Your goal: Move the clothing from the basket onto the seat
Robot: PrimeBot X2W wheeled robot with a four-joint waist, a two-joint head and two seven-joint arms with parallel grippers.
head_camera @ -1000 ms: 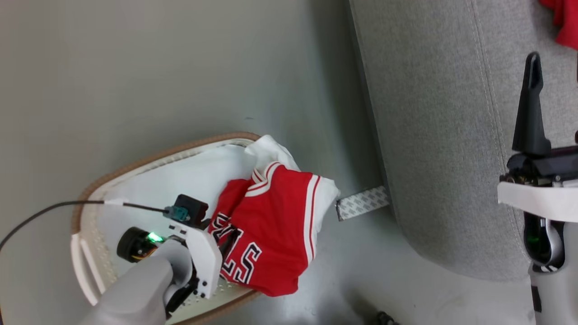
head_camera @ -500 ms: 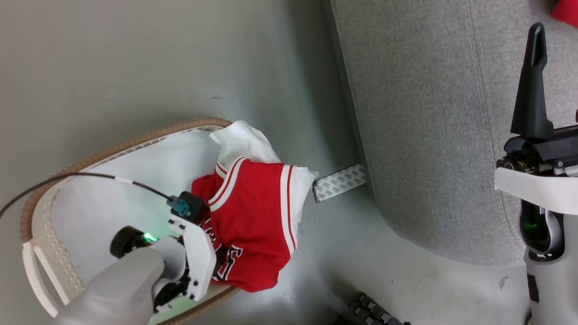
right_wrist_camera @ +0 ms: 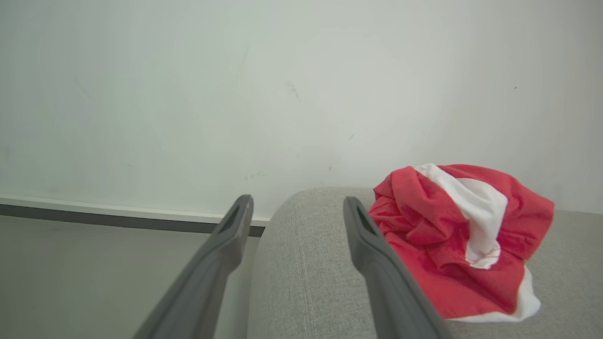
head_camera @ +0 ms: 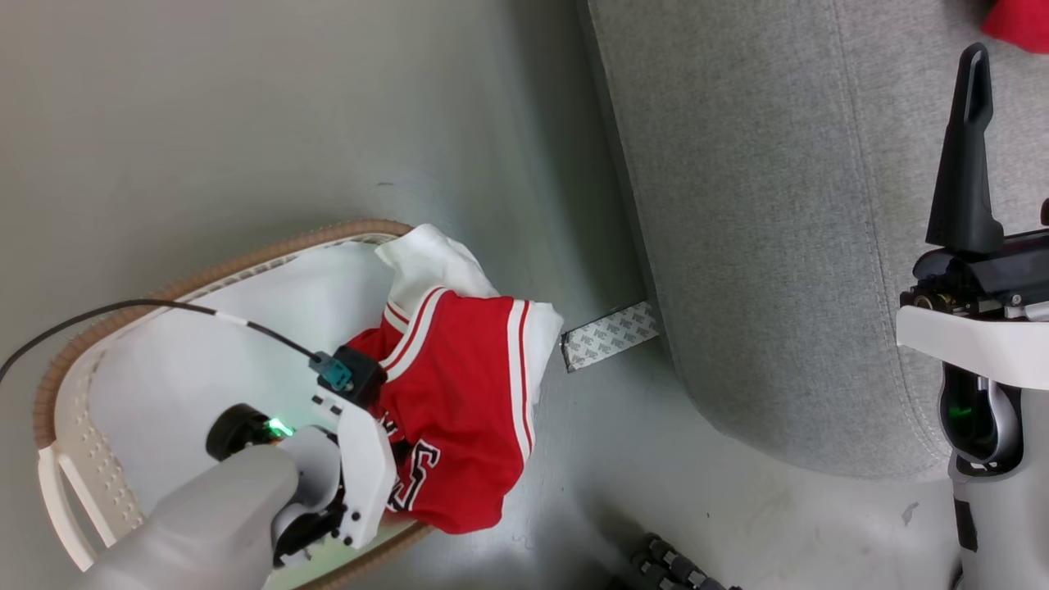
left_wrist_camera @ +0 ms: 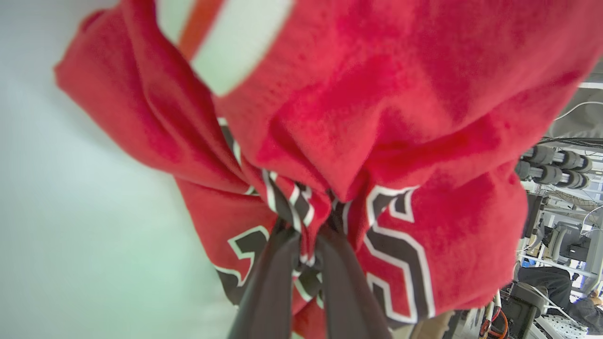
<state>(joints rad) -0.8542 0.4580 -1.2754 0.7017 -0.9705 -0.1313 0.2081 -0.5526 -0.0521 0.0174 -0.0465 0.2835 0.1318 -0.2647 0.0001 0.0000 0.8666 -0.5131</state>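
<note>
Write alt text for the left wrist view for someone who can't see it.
The jaws of the left gripper are shut on a fold of the red jersey, at its black, white-edged lettering. A pale blurred surface lies left of it; cluttered equipment shows at the right.

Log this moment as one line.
left hand: shut on jersey | jersey: overhanging basket rim | right hand: open | striped piece: on seat

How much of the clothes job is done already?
About half. Done: the red piece with a white stripe lies on the seat. In hand: the left gripper has its jaws shut on the red jersey, which hangs over the rim of the basket. Left: lift the jersey across to the seat; the right gripper hovers open over it.
</note>
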